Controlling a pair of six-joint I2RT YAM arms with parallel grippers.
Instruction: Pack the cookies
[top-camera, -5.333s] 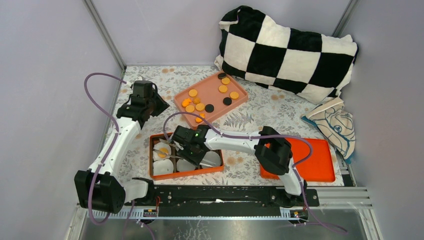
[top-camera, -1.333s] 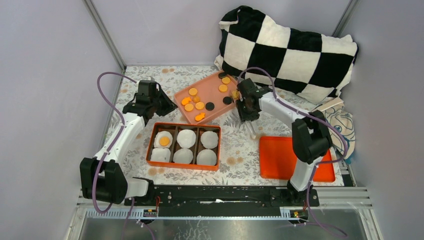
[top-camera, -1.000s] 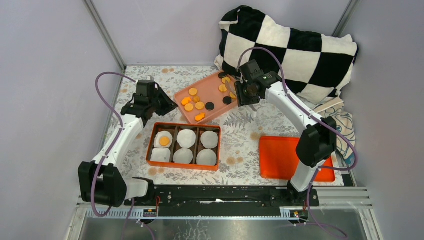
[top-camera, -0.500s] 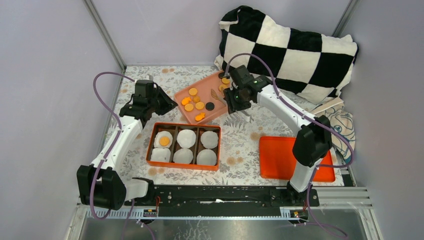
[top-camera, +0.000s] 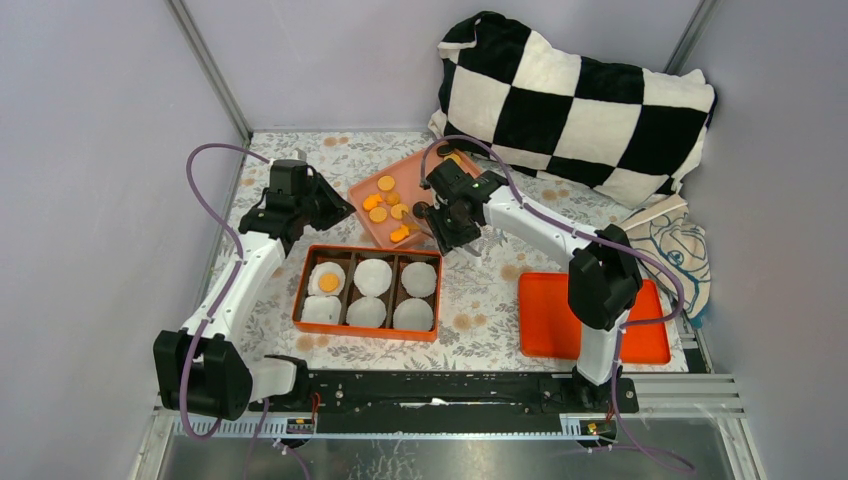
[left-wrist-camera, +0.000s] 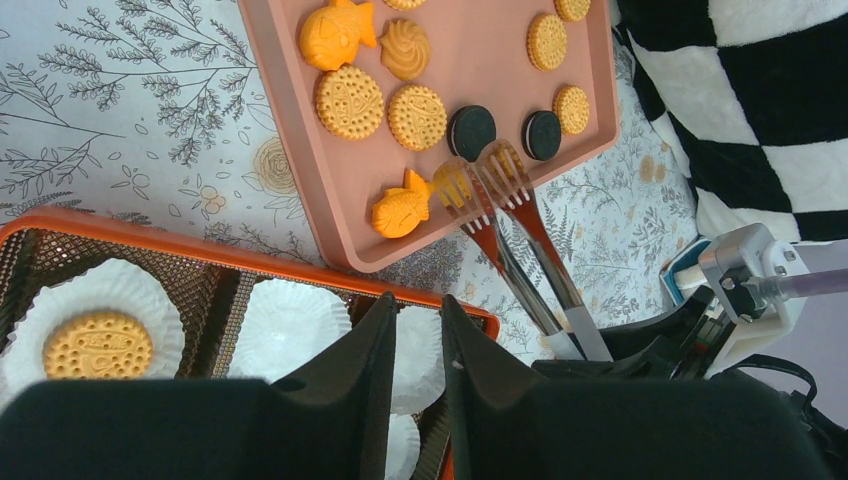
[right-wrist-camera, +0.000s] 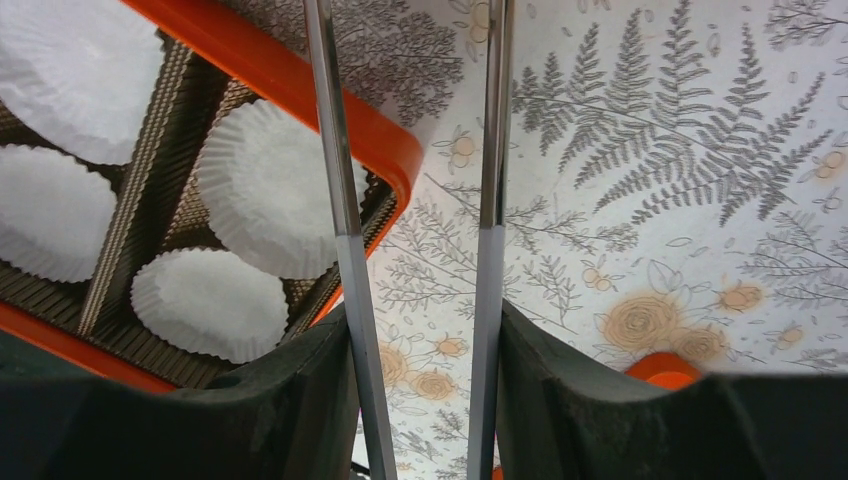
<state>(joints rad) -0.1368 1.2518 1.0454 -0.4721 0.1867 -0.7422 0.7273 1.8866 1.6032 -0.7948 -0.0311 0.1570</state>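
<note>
Several orange and a few black cookies (left-wrist-camera: 349, 102) lie on the pink tray (left-wrist-camera: 300, 120), also in the top view (top-camera: 386, 184). One round orange cookie (left-wrist-camera: 98, 344) sits in a white liner in the orange box (left-wrist-camera: 200, 245). My right gripper (top-camera: 440, 215) is shut on metal tongs (left-wrist-camera: 510, 240). Their forked tips rest at the tray's near edge beside a fish-shaped cookie (left-wrist-camera: 400, 210). In the right wrist view the tong arms (right-wrist-camera: 340, 220) run between my right gripper's (right-wrist-camera: 425, 330) jaws. My left gripper (left-wrist-camera: 416, 305) is slightly open and empty, above the box's far side.
The orange box (top-camera: 368, 332) holds several white paper liners (right-wrist-camera: 270, 200). A flat orange tray (top-camera: 600, 320) lies at the right front. A checkered pillow (top-camera: 570, 100) and a printed cloth bag (top-camera: 670, 250) sit at the back right.
My right arm has swung left with the tongs, from the pink tray's right end to its near edge. My left arm has barely moved.
</note>
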